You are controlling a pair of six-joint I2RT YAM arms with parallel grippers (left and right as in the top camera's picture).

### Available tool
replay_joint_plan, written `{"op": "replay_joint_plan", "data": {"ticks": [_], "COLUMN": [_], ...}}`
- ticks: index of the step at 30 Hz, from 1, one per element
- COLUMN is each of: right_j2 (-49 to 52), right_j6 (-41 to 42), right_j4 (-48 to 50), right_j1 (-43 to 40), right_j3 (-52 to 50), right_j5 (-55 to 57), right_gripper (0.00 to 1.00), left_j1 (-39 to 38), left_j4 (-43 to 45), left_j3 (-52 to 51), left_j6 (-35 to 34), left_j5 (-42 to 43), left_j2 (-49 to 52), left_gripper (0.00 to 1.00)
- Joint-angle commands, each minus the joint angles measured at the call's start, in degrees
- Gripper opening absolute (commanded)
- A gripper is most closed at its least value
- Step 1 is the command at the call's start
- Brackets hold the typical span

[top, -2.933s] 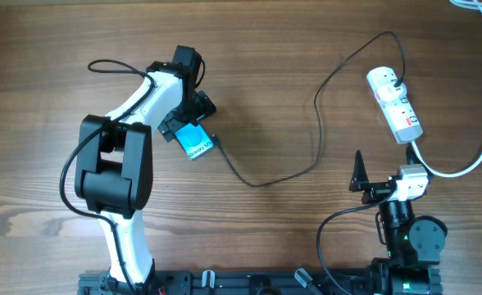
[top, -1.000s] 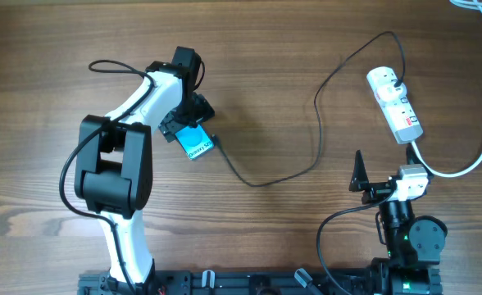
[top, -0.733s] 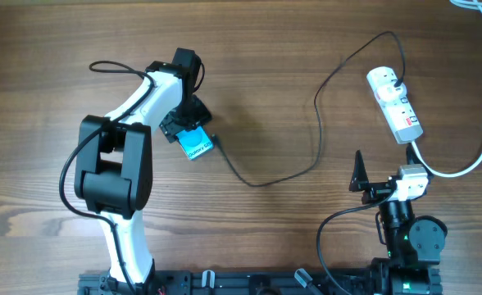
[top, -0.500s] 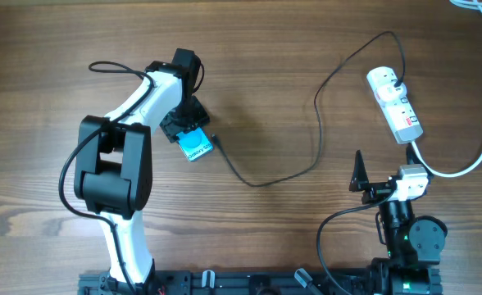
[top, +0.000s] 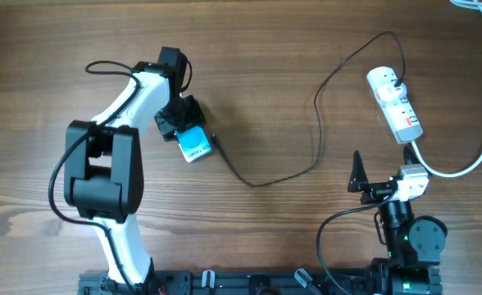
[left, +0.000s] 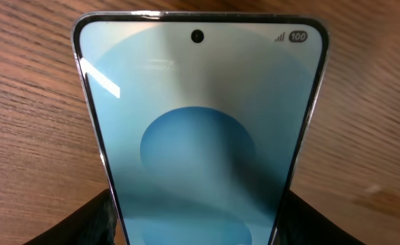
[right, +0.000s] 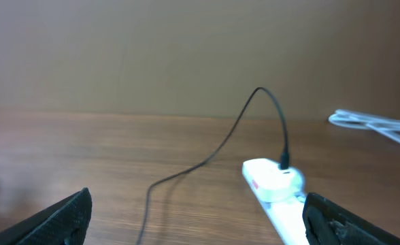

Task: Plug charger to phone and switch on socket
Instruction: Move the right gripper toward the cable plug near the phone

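Observation:
The phone [top: 195,144], with a teal-and-white screen, lies left of centre on the wooden table. My left gripper [top: 182,129] is shut on its far end. In the left wrist view the phone [left: 200,116] fills the frame, with both fingers of the left gripper [left: 200,221] against its edges. The charger cable [top: 257,183] has its connector tip [top: 214,139] just right of the phone, apart from it. Its black plug [top: 399,83] sits in the white socket strip [top: 395,105]. My right gripper [top: 358,174] is open and empty, below and left of the strip [right: 276,185].
The strip's thick white cord [top: 464,169] loops off to the right edge. More white cord [top: 480,15] lies at the far right corner and shows in the right wrist view [right: 373,123]. The black cable [right: 207,160] arcs across the table's middle.
My left arm has swung to the left and the phone has shifted slightly left with it, a little away from the connector tip. The right arm, cable and strip have not moved.

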Motion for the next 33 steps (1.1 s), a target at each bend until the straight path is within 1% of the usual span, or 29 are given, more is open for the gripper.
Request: {"op": "replay_joint_plan", "data": {"ticks": [1, 3, 4, 5, 7, 9, 11, 12, 14, 15, 16, 18, 19, 20, 21, 22, 23, 25, 26, 27, 28, 29, 32, 33], "right_j2": [-0.5, -0.5, -0.5, -0.5, 1.1, 6.0, 15.7, 23.2, 32.2, 39.9, 49.3, 57.8, 63.9, 67.5, 71.6, 74.2, 78.4, 82.4, 84.0, 85.2, 86.3, 87.0, 88.9, 89.4], "right_j6": [14.1, 9.8, 9.4, 9.4, 9.4, 9.5, 9.7, 9.2, 8.3, 4.2, 0.6, 0.4, 2.4, 3.8, 3.0, 2.0, -1.3, -3.1, -2.8, -2.8, -2.8, -2.8, -2.4, -1.1], "right_j4": [0.6, 2.6, 3.4, 3.1, 1.1, -3.5, -11.2, -16.7, -24.3, -31.8, -41.9, -48.9, -49.3, -49.2, -49.9, -49.9, -49.4, -48.9, -48.7, -48.2, -46.4, -44.7, -40.2, -38.6], "right_j1": [0.1, 0.1, 0.1, 0.1, 0.1, 0.1, 0.1, 0.1, 0.1, 0.1, 0.1, 0.1, 0.1, 0.1, 0.1, 0.1, 0.6, 2.4, 4.1, 6.1, 8.4, 9.9, 15.2, 17.7], "right_j3": [-0.1, 0.0, 0.3, 1.5, 7.3, 14.2, 24.6, 32.1, 41.3, 48.6, 56.8, 62.3, 63.8, 63.8, 63.8, 63.8, 63.8, 63.7, 63.7, 63.6, 63.6, 63.6, 63.6, 63.6], "right_j5": [-5.7, -19.9, -23.5, -25.3, -25.6, -25.6, -28.0, -30.3, -32.6, -36.1, -38.5, -38.6, -39.9, -41.4, -44.9, -47.6, -52.8, -52.4, -49.4, -46.1, -45.4, -45.5, -45.7, -45.6], "right_gripper": [1.00, 1.00, 1.00, 1.00, 1.00, 1.00, 1.00, 1.00, 1.00, 1.00, 1.00, 1.00, 1.00, 1.00, 1.00, 0.97, 0.89, 0.85, 0.84, 0.86, 0.91, 1.00, 1.00, 1.00], "left_j1": [0.2, 0.2, 0.2, 0.2, 0.2, 0.2, 0.2, 0.2, 0.2, 0.2, 0.2, 0.2, 0.2, 0.2, 0.2, 0.2, 0.2, 0.1, 0.1, 0.1, 0.1, 0.1, 0.1, 0.1], "left_j4": [0.5, 0.4, 0.4, 0.5, 0.5, 0.5, 0.5, 0.5, 0.5, 0.6, 0.6, 0.6, 0.7, 0.7, 0.7, 0.7, 0.7, 0.7, 0.8, 0.8, 0.9, 0.9, 0.7, 0.7], "left_j3": [-0.1, -0.1, -0.1, -0.1, -0.1, -0.1, -0.1, -0.1, -0.1, -0.1, -0.1, -0.1, -0.1, -0.1, -0.1, -0.1, -0.1, -0.1, -0.1, -0.1, -0.1, -0.1, -0.1, -0.1], "left_j6": [2.1, 2.1, 2.1, 2.1, 2.1, 2.1, 2.1, 2.1, 2.1, 2.1, 2.1, 2.1, 2.1, 2.1, 2.1, 2.1, 2.1, 2.3, 2.5, 2.5, 2.6, 2.8, 3.6, 3.6], "left_j5": [4.3, 5.1, 5.2, 5.2, 5.2, 5.2, 5.2, 5.2, 5.2, 5.2, 5.2, 5.2, 5.2, 5.2, 5.2, 5.2, 5.2, 5.2, 5.2, 5.2, 5.2, 5.2, 5.2, 5.2], "left_j2": [-5.2, -5.4, -5.4, -5.4, -5.4, -5.4, -5.4, -5.4, -5.4, -5.4, -5.4, -5.4, -5.4, -5.4, -5.4, -5.4, -5.4, -5.4, -5.4, -5.4, -5.4, -5.4, -5.4, -5.4], "left_gripper": [0.64, 0.64, 0.64, 0.64, 0.64, 0.64, 0.64, 0.65, 0.65, 0.65, 0.65, 0.65, 0.65, 0.65, 0.65, 0.65, 0.66, 0.66, 0.66, 0.66, 0.66, 0.66, 0.66, 0.66]}}
